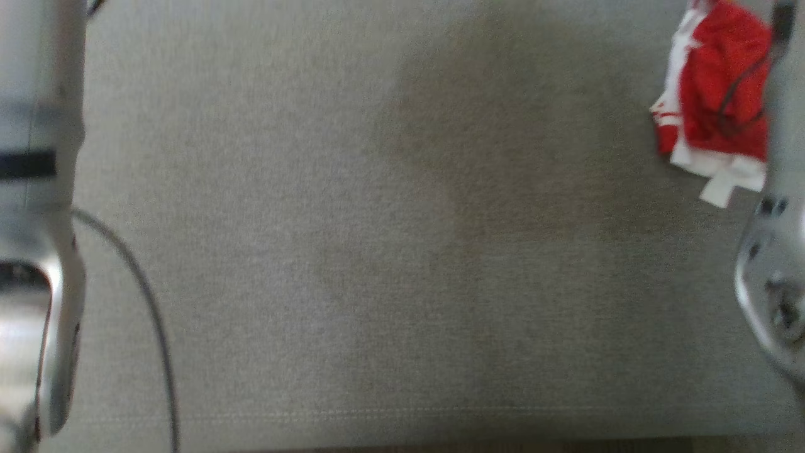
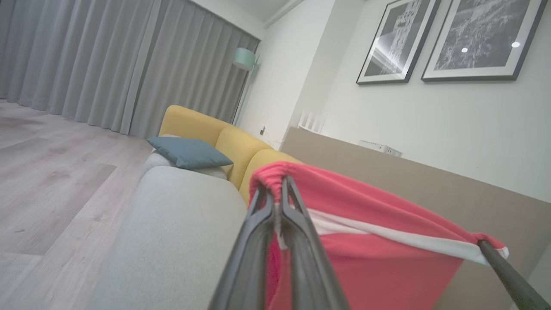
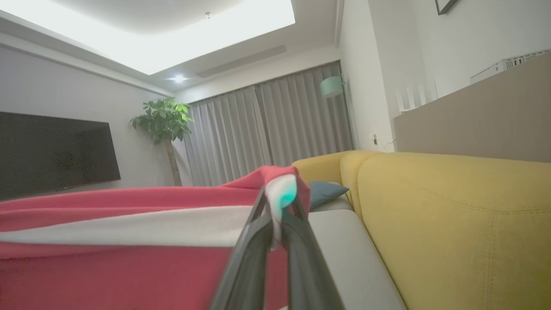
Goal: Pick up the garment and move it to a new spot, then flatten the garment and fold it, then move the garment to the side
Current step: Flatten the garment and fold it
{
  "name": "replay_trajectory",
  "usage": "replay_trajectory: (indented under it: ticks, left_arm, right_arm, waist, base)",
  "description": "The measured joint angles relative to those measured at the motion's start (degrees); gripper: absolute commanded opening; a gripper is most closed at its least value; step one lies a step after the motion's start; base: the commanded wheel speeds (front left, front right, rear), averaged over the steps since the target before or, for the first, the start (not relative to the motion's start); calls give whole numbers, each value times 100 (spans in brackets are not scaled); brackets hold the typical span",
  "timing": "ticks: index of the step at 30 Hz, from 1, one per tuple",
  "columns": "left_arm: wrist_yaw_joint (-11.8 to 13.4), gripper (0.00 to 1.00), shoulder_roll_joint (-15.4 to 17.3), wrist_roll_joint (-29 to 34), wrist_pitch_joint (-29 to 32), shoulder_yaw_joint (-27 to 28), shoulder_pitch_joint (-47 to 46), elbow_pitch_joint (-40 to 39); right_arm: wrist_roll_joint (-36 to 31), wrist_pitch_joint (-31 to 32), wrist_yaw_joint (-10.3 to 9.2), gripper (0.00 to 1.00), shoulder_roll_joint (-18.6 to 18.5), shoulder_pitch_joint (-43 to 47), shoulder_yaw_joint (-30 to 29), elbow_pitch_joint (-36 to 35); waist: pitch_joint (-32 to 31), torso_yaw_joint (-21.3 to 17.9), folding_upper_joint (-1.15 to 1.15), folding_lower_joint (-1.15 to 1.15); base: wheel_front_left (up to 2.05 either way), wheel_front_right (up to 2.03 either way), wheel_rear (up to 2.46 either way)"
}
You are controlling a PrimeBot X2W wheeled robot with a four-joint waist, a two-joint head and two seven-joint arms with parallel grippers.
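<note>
Garment (image 2: 379,267) held taut at two ends

Red with a white stripe, stretched in the air as a sheet, close to grey seat (image 2: 181,224). Pinched at one end in left gripper (image 2: 280,189), fingers narrow, clamped on a bunched red fold. Pinched at the other end in right gripper (image 3: 279,202), fingers nearly together, with red and white cloth gathered over the tips. In left wrist view, runs from that arm's own fingers across to a dark finger of the other arm at lower right, stripe just under the top edge. Behind: yellow backrest (image 3: 452,224), blue cushion (image 2: 189,151), grey curtains (image 2: 107,64). In head view, blurred: left forearm (image 1: 38,157) and right forearm (image 1: 777,251) at the edges, cable (image 1: 151,314) looping over the seat, red-and-white cloth (image 1: 710,94) at upper right, partly behind right forearm. Cannot tell whether part of the held garment, or whether lying or hanging.
</note>
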Motion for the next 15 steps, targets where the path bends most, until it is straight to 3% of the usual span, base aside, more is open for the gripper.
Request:
replay_trajectory:
  ticks: [6, 15]
  left_arm:
    - [-495, 0, -357, -1, -710, 44, -225, 1147]
    - [-714, 0, -571, 0, -1091, -455, 619, 2042]
  right_arm:
    - [-51, -722, 1, 0, 51, -409, -247, 1384]
    - [294, -728, 1, 0, 79, 203, -158, 2881]
  waist:
    - [461, 202, 0, 1]
    - [568, 344, 0, -1]
  base:
    - [0, 0, 0]
    - [0, 0, 0]
